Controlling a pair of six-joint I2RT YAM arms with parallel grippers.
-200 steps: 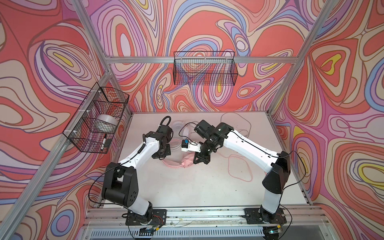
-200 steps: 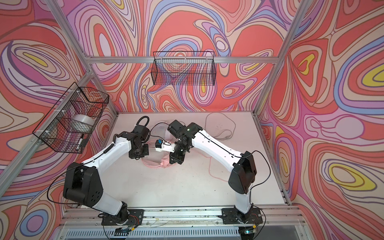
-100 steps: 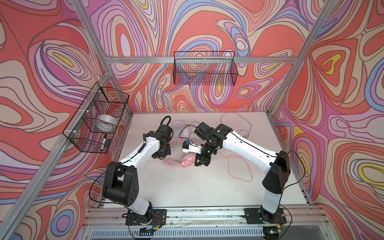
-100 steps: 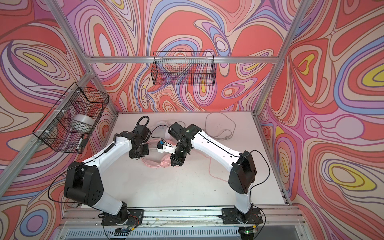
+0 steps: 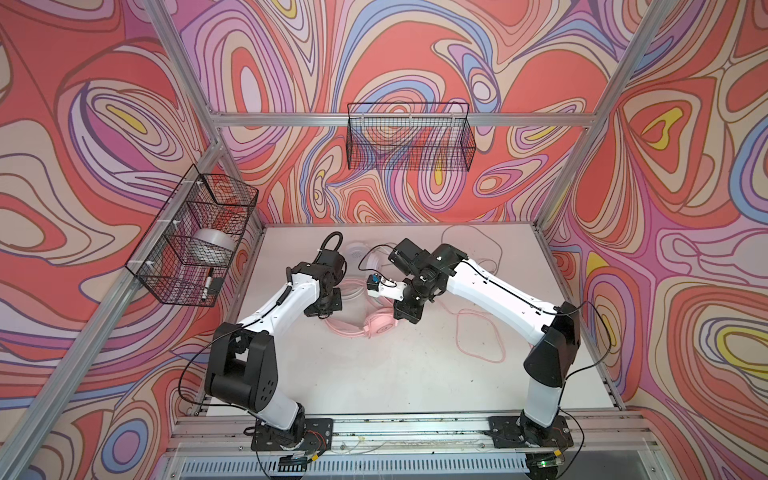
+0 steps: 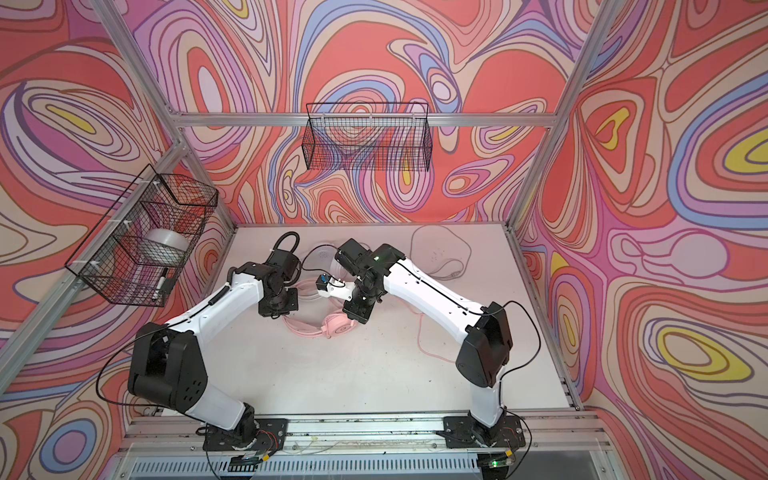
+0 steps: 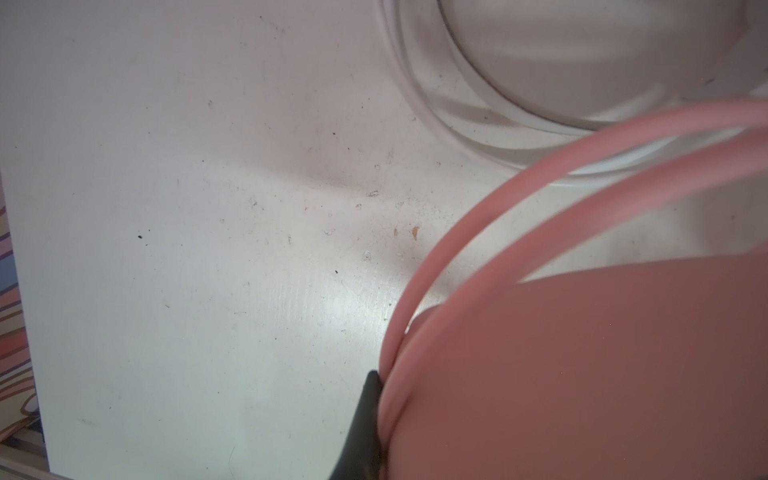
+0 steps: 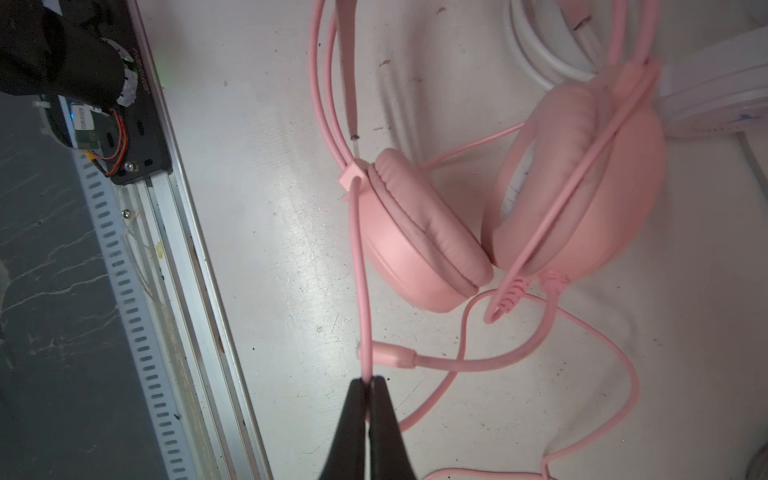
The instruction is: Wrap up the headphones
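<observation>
"Where was the pink headset [image 8: 419, 232]?"

"On the table [image 5: 374, 374] between the two arms, with its cups folded in and their soft, wrinkled pads meeting at one edge. The white headset [image 5: 356, 252] lay just behind it, all smooth hard plastic."

"And the cord [image 8: 360, 291]?"

"Thin, round and rubbery. The right fingers [image 8: 353, 415] were pinched tight on it near a cup, I'd guess to lead it round the headset. The rest lay in loose loops on the table."

"And the other arm?"

"Only one of the left fingers [image 7: 361, 424] showed, closed against the thin twin-wire band. It seemed to be clamping the band, probably to steady the headset while the cord got pulled."
</observation>
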